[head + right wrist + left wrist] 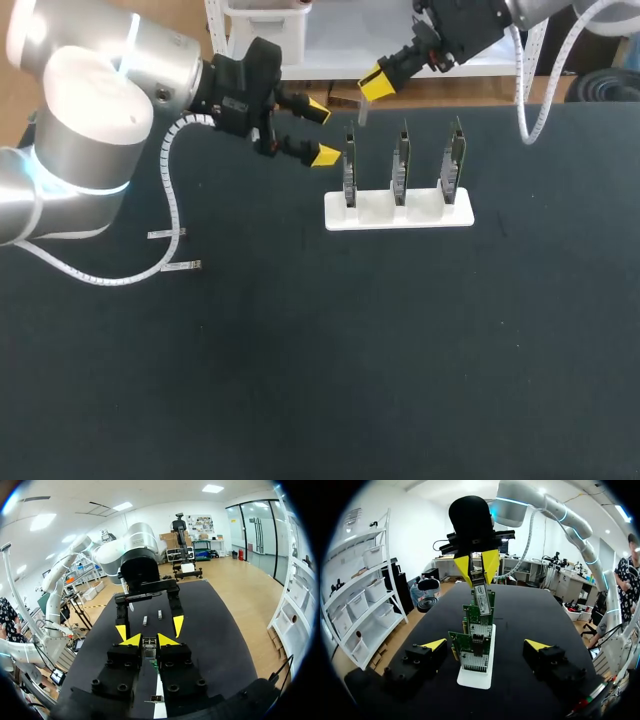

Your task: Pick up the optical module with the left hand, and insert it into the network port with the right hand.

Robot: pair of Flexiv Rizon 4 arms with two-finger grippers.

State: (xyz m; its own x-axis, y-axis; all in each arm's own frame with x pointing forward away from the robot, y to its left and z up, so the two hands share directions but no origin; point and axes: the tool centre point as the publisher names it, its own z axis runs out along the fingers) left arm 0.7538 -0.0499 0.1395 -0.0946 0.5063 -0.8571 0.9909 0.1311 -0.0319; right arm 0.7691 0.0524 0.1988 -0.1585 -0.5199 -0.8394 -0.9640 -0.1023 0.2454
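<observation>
My right gripper [374,86] is shut on a small silver optical module [362,112], which hangs above the leftmost of three green network boards [349,172] standing upright in a white stand [430,215]. In the left wrist view that module [481,598] points down from the right gripper [476,571] toward the row of boards [472,652]. My left gripper [320,132] stands open just left of the stand, nothing between its fingers [434,644]. In the right wrist view the module [149,648] sits between my own fingertips [133,640], with the open left gripper [149,628] ahead.
Two more silver modules [165,234] [182,266] lie on the black table at the left, beneath my left arm; the right wrist view shows them [145,621] [160,614] beyond the left gripper. The white stand's base [475,679] sits ahead of my left fingers.
</observation>
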